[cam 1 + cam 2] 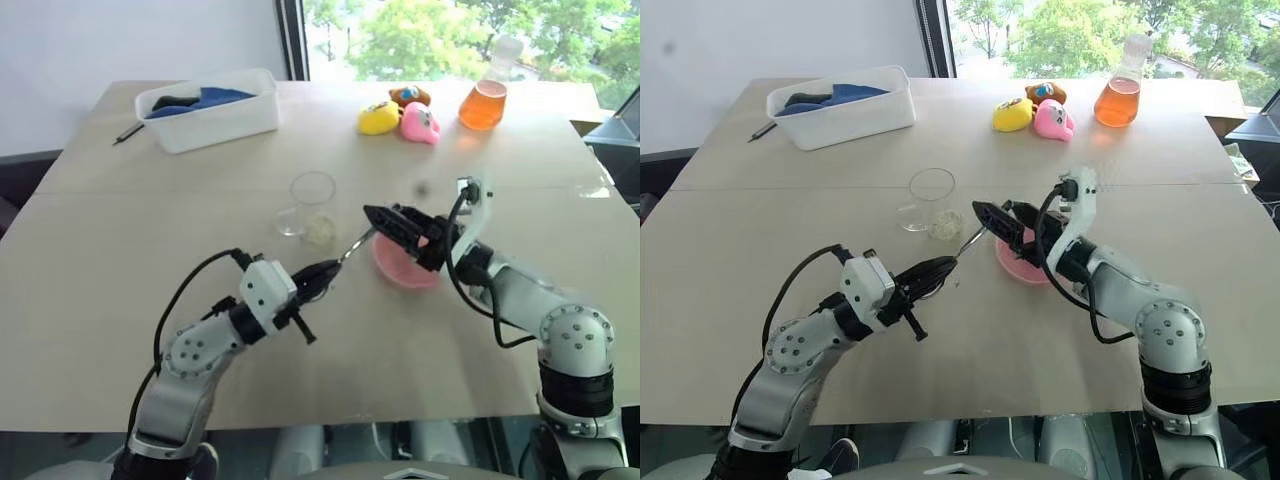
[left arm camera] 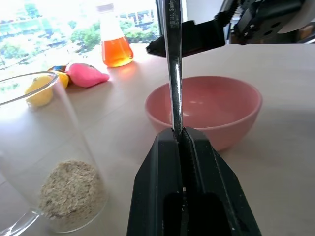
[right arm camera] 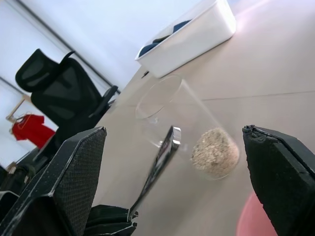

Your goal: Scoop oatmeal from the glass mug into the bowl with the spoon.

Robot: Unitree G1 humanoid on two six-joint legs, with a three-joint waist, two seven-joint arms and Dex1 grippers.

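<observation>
My left gripper (image 1: 322, 276) is shut on the slim silvery spoon (image 1: 355, 246), whose free end slants up toward my right gripper (image 1: 385, 225). In the right wrist view the right gripper's fingers (image 3: 59, 182) stand wide open on either side of the spoon's end (image 3: 161, 160) without touching it. The glass mug (image 1: 311, 203) stands just beyond, with a clump of pale oatmeal (image 1: 321, 230) at its bottom. The pink bowl (image 1: 400, 270) sits to the right of the mug, partly hidden under the right gripper. It looks bare inside in the left wrist view.
A white tub (image 1: 212, 108) with dark and blue things stands at the back left, a dark pen (image 1: 129, 132) beside it. Yellow and pink toys (image 1: 400, 118) and a flask of orange liquid (image 1: 484, 100) are at the back right. A black chair (image 3: 64, 93) stands beyond the table.
</observation>
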